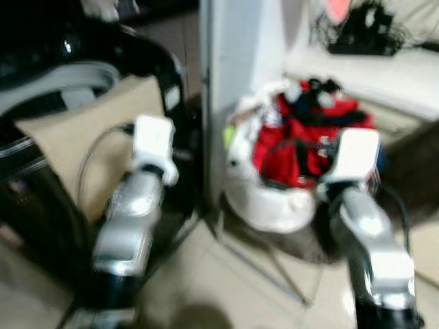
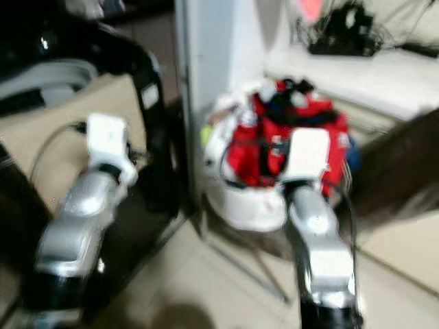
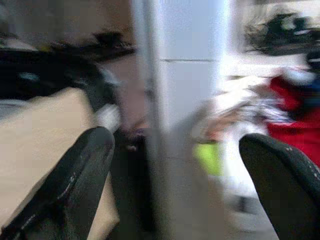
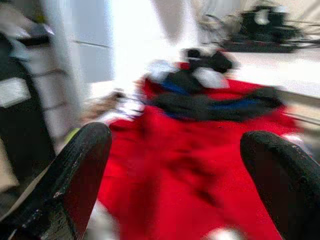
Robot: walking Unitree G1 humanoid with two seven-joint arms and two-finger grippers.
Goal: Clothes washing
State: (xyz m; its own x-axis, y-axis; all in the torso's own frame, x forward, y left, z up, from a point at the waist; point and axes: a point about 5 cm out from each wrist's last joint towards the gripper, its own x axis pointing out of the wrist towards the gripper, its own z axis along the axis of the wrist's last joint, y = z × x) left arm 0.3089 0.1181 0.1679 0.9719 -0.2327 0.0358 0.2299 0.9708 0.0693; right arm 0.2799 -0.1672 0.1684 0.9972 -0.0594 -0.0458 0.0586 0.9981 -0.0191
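Right gripper spread wide above red garment heaped in white laundry basket; soft, light, best pinched mid-fold.

Right hand fingers spread wide, above red garment.

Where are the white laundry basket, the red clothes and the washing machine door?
white laundry basket (image 1: 274,209), left eye view, its front wall.
red clothes (image 4: 185,170), right wrist view, middle of the cloth.
washing machine door (image 1: 154,58), left eye view, its black rim.
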